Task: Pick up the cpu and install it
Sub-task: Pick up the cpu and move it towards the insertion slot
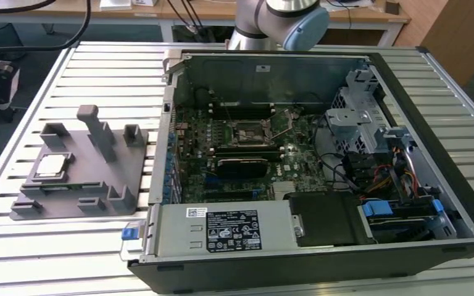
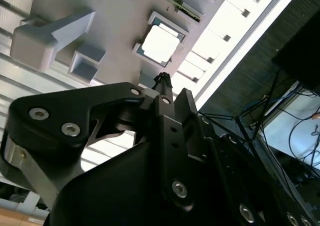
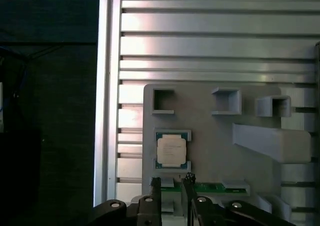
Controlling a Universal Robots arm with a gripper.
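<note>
The cpu (image 1: 52,165) lies flat in a shallow square pocket of the grey fixture block (image 1: 97,185). The block rests on the slatted metal surface (image 1: 64,243), to the exterior view's left of the open computer case (image 1: 320,74). Inside the case the green motherboard (image 1: 296,161) lies exposed, its dark socket frame (image 1: 249,131) well apart from the chip. The arm (image 1: 278,18) rises at the far edge of the surface, behind the case.

In the first wrist view the gripper (image 3: 172,182) hangs over the fixture block (image 3: 210,136), still well above the cpu (image 3: 171,151) and not touching it. Its two black fingers (image 3: 156,183) appear to stand a small gap apart with nothing between them, though the angle makes the gap hard to judge. A thin green strip of circuit board (image 3: 215,187) lies in the block just beside the fingertips.

In the second wrist view the gripper (image 2: 173,88) points toward the cpu (image 2: 161,43), whose bright metal top faces up in its pocket on the fixture block (image 2: 115,11).
</note>
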